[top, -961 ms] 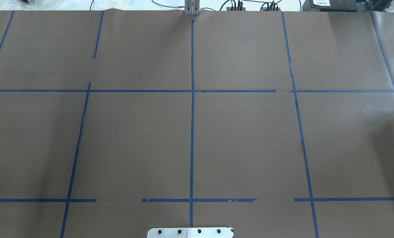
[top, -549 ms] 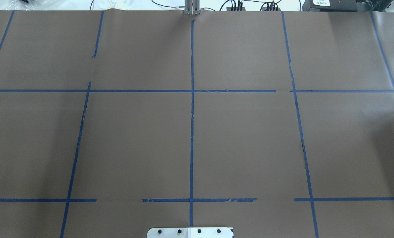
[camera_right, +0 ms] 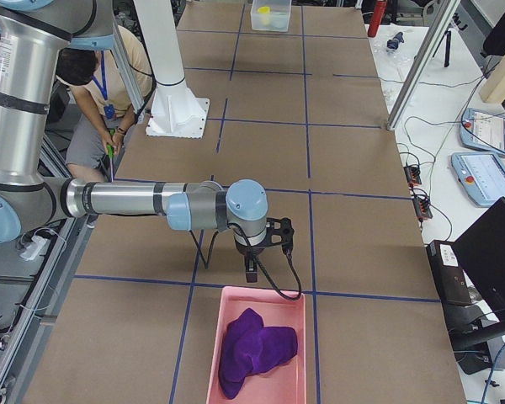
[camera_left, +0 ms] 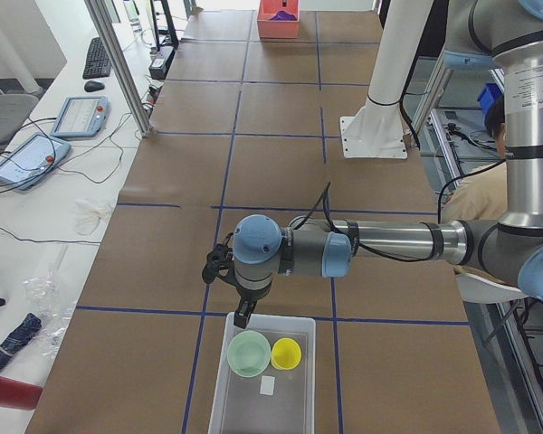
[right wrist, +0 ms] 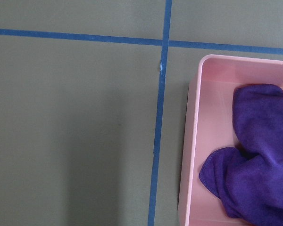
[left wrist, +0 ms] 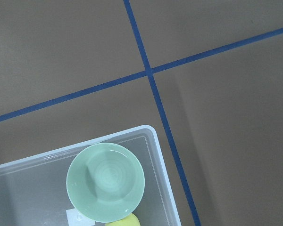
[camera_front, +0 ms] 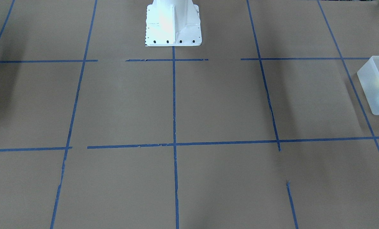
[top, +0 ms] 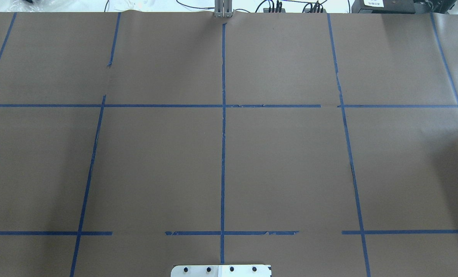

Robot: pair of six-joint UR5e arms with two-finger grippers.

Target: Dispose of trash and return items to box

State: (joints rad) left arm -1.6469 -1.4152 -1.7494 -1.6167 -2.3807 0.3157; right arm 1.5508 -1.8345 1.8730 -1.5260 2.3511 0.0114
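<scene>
Honestly looks about wrapped up. Can see the green bowl [camera_left: 249, 353] and yellow cup [camera_left: 286, 353] side by side inside the box [camera_left: 294, 407]. Spotted the left gripper [camera_left: 242, 316] just outside the box's rim nearest the bowl; can't tell if open or closed. Same deal for the right gripper [camera_right: 251, 271], way off from the box by a pink bin [camera_right: 236, 307] with a purple cloth [camera_right: 257, 349]. Probably only needs pulling both arms back.

The box [camera_left: 294, 409] sits at the table's [top: 290, 161] end on the robot's left. In it the bowl [camera_left: 249, 353] and the cup [camera_left: 286, 353] stand side by side, perhaps touching, the cup nearer the robot. At the opposite end, a bin [camera_right: 213, 343] holds a cloth [camera_right: 257, 349].
</scene>
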